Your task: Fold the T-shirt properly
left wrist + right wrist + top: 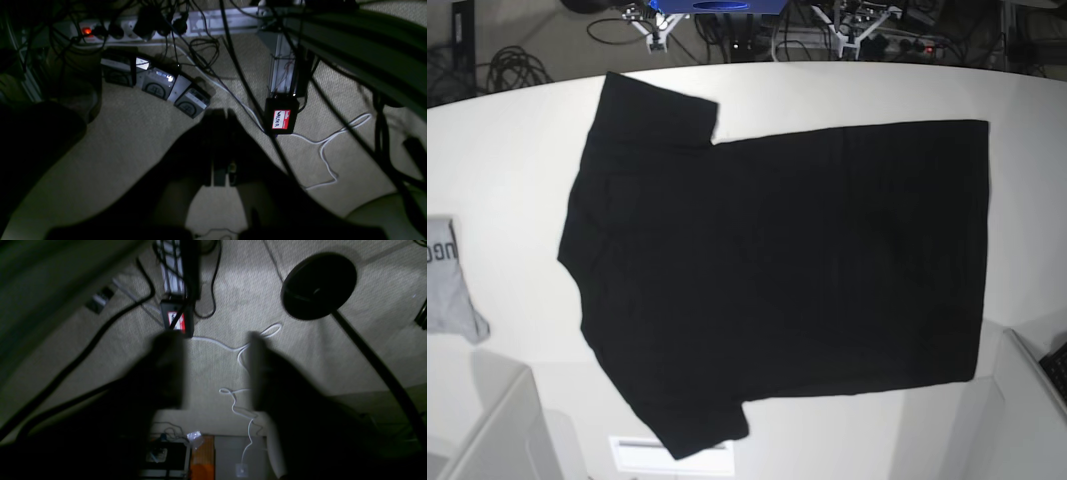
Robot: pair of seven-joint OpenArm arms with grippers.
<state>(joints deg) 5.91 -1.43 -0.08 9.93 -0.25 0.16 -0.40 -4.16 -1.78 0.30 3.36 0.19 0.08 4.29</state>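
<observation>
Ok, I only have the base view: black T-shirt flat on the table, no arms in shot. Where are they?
Observer: Off the table. Both wrist cameras look down at carpet, not at the T-shirt.
Operator: Left one holding anything?
Observer: No, the left fingers are shut with no cloth in them.
Operator: And the right?
Observer: The right fingers stand apart, with only a white cable on the floor showing between them.

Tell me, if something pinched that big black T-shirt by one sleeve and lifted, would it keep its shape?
Probably not. The T-shirt lies spread flat against the white table, so it looks like thin, limp cloth that would sag and bunch. It seems light for its spread. Pushed, it would likely wrinkle instead of sliding whole.
</observation>
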